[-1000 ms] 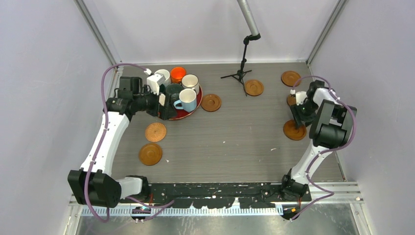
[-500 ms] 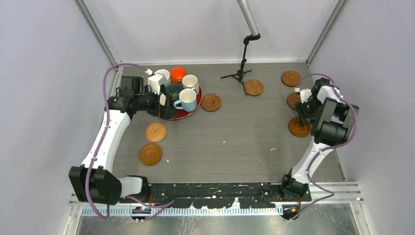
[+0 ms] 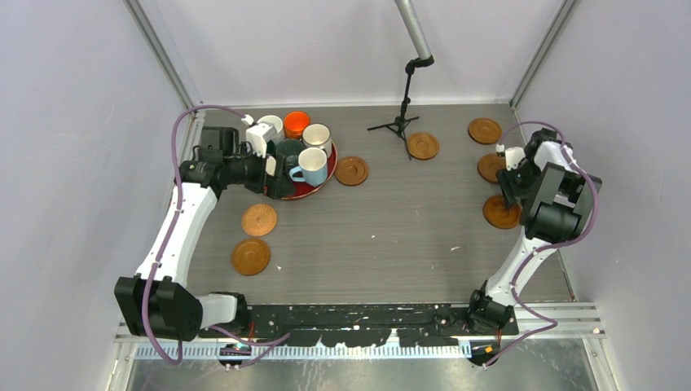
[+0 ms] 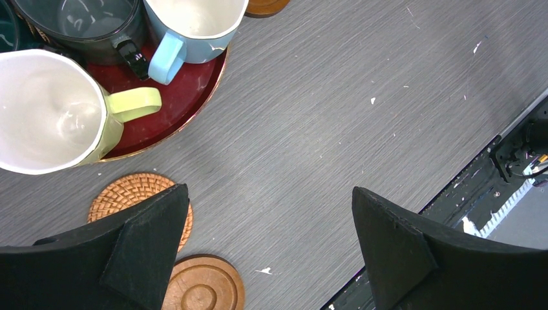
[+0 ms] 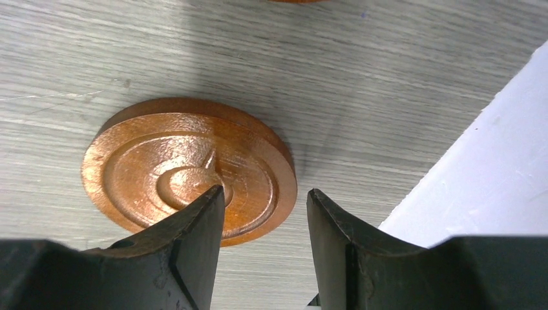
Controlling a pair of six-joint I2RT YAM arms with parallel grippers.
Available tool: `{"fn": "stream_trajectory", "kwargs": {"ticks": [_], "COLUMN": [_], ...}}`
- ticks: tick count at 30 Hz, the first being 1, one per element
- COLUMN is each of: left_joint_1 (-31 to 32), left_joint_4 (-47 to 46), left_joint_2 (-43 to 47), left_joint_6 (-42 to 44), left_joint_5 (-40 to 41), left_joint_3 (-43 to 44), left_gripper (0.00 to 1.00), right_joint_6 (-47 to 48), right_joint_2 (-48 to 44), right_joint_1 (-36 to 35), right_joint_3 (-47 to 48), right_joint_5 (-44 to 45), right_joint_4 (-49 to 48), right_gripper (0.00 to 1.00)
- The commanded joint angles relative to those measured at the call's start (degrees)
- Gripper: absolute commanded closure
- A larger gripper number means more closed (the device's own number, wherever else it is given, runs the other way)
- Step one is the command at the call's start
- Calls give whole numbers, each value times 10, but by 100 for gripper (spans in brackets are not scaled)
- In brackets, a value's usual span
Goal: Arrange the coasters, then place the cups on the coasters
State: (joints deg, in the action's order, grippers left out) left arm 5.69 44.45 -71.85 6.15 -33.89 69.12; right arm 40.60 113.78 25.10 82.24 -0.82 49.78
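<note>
Several cups stand crowded on a red tray (image 3: 323, 184), among them the light blue (image 3: 312, 165), orange (image 3: 297, 124) and cream (image 3: 317, 137). My left gripper (image 3: 275, 174) hovers at the tray's near-left edge, open wide and empty (image 4: 268, 190). Below it are the pale yellow cup (image 4: 52, 116), a woven coaster (image 4: 126, 194) and a wooden coaster (image 4: 207, 290). My right gripper (image 5: 265, 197) is open low over a wooden coaster (image 5: 161, 161) lying flat by the right wall (image 3: 500, 212). Its left finger (image 5: 194, 239) is over the disc and the right finger is past the rim. Other coasters (image 3: 351, 170) (image 3: 423, 145) (image 3: 485, 130) (image 3: 491, 167) lie scattered.
A black tripod stand (image 3: 399, 124) with a grey pole stands at the back centre. The white right wall (image 5: 484, 161) is very close to my right fingers. A black rail (image 4: 510, 155) runs along the table's near edge.
My right gripper has shifted right and slightly back toward the wall, and the coaster under it has slid the same way. The left arm has stayed still.
</note>
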Motion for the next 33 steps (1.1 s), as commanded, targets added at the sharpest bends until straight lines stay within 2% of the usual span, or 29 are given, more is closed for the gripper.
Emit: {"fn": "stream_trajectory", "kwargs": {"ticks": [1, 6, 11, 20, 26, 33], "left_joint_1": [-3, -3, -3, -3, -3, -3], "left_joint_4": [-8, -7, -14, -19, -17, -21], "left_joint_2": [11, 11, 8, -2, -3, -15], "left_joint_6": [-8, -8, -10, -10, 0, 0], "left_joint_5": [-6, -6, -3, 2, 11, 11], "left_joint_3": [20, 23, 19, 20, 20, 20], "left_gripper": [0, 0, 0, 0, 0, 0], "right_joint_6": [-8, -45, -140, -301, -328, -327], "right_joint_2": [-34, -42, -26, 119, 209, 250], "right_joint_1": [1, -21, -94, -216, -243, -251], "right_joint_3": [68, 143, 190, 333, 412, 441], "right_joint_5": [-43, -89, -109, -71, -52, -40], "right_joint_4": [35, 62, 1, -96, -104, -108], "right_gripper": [45, 41, 37, 34, 31, 28]}}
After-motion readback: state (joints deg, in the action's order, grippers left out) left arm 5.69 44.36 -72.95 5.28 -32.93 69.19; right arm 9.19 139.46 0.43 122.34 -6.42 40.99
